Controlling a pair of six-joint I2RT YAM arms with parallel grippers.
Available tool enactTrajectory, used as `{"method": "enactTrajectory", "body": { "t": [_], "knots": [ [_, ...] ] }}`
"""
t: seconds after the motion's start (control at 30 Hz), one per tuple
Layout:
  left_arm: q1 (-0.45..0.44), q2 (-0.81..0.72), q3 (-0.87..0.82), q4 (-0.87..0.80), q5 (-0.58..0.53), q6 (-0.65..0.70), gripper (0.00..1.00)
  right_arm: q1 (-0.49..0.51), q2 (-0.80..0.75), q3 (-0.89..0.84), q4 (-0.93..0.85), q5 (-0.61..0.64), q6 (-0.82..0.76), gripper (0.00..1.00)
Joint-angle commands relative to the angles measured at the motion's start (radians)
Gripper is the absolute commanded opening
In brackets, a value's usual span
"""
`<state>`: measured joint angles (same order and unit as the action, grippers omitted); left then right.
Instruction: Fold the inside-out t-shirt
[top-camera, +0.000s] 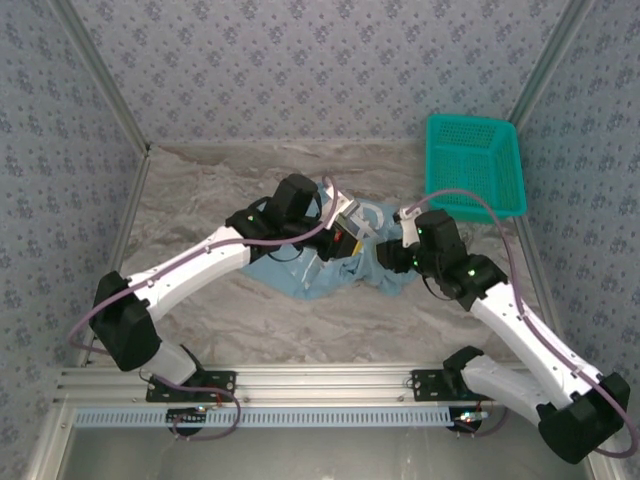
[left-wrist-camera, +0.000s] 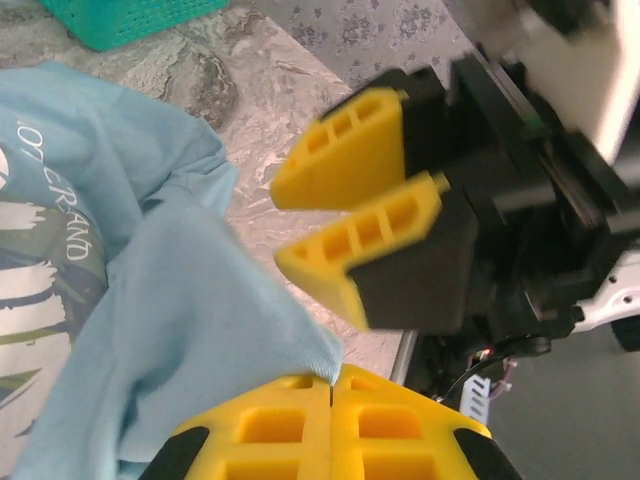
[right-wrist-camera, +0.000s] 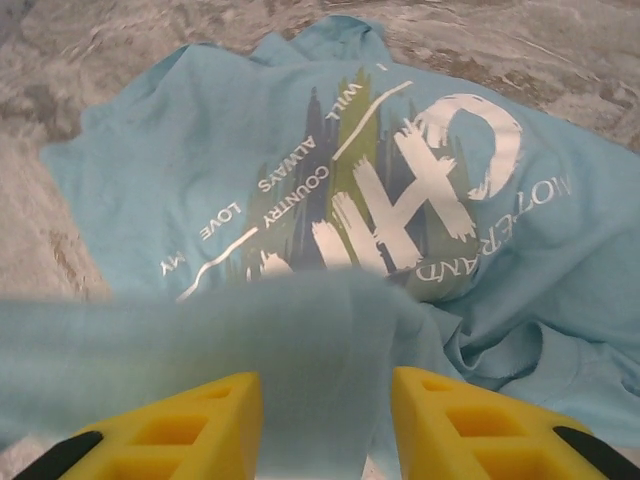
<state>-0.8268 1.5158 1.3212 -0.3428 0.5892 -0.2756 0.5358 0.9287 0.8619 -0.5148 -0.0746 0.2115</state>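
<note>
T-shirt (right-wrist-camera: 300, 200) crumpled | left hand (left-wrist-camera: 330, 400) pinched shut on its edge | right hand (right-wrist-camera: 325, 385) parted, cloth strip in the gap

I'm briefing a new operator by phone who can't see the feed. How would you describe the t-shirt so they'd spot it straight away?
Start from the grey marbled table and find the teal mesh basket at its far right. The t-shirt is the crumpled heap left of and nearer than that basket, mid-table. It is soft light-blue cloth with white lettering, not rigid plastic.
</note>
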Motion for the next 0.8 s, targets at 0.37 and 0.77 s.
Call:
{"method": "enactTrajectory", "body": {
  "t": [0.37, 0.77],
  "knots": [
    [0.033, 0.038, 0.100, -0.120, 0.157, -0.047, 0.00, 0.033, -0.117, -0.120, 0.227, -0.296, -0.193, 0.58],
    [0.072, 0.037, 0.087, -0.053, 0.155, -0.077, 0.00, 0.015, 0.012, -0.164, 0.426, -0.395, -0.145, 0.09]
  ]
}}
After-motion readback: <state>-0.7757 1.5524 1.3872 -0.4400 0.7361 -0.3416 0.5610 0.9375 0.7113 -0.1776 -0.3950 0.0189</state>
